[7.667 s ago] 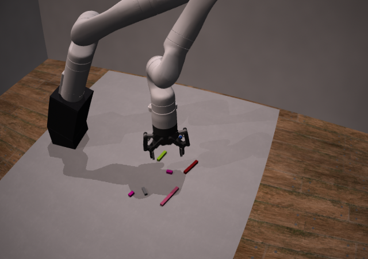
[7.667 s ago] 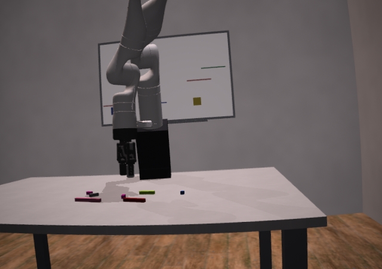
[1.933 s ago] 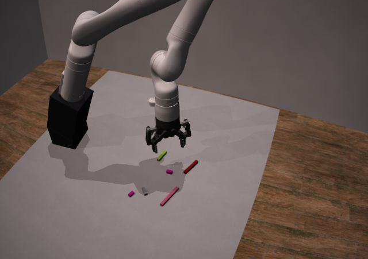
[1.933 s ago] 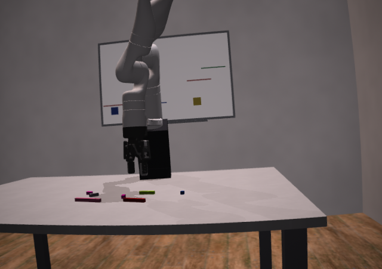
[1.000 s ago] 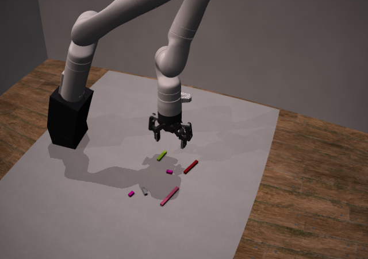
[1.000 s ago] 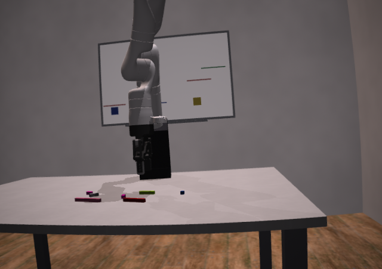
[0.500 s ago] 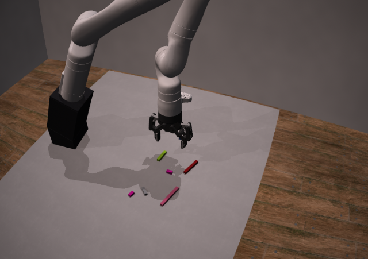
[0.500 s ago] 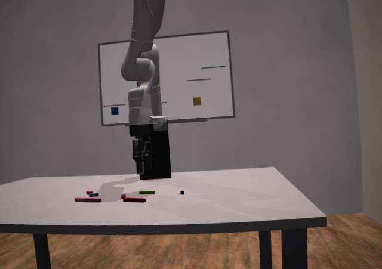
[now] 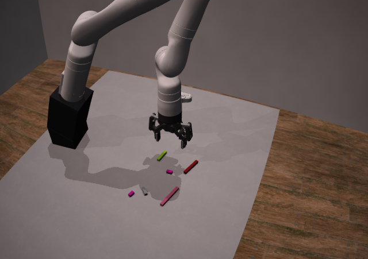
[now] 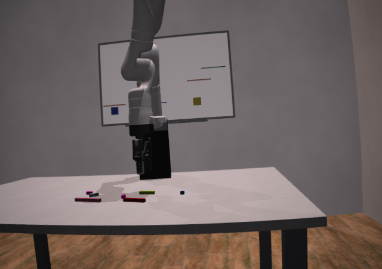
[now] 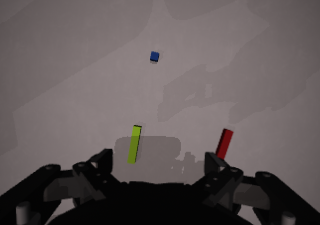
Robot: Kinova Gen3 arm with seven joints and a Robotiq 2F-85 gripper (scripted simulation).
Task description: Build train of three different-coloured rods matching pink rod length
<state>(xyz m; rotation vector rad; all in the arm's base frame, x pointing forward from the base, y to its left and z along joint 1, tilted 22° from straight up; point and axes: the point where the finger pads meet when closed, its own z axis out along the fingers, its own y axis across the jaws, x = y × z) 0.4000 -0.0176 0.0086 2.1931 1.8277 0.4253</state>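
The gripper (image 9: 171, 139) hangs spread and empty above the table (image 9: 89, 220), lime rod (image 9: 161, 155) at its 6 o'clock.

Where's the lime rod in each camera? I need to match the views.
Top: lime rod lies mid-table, just below the open gripper.
Exterior: lime rod lies flat, right of the red rod.
Wrist: lime rod stands lower left of centre.
Shared landmark: the red rod.
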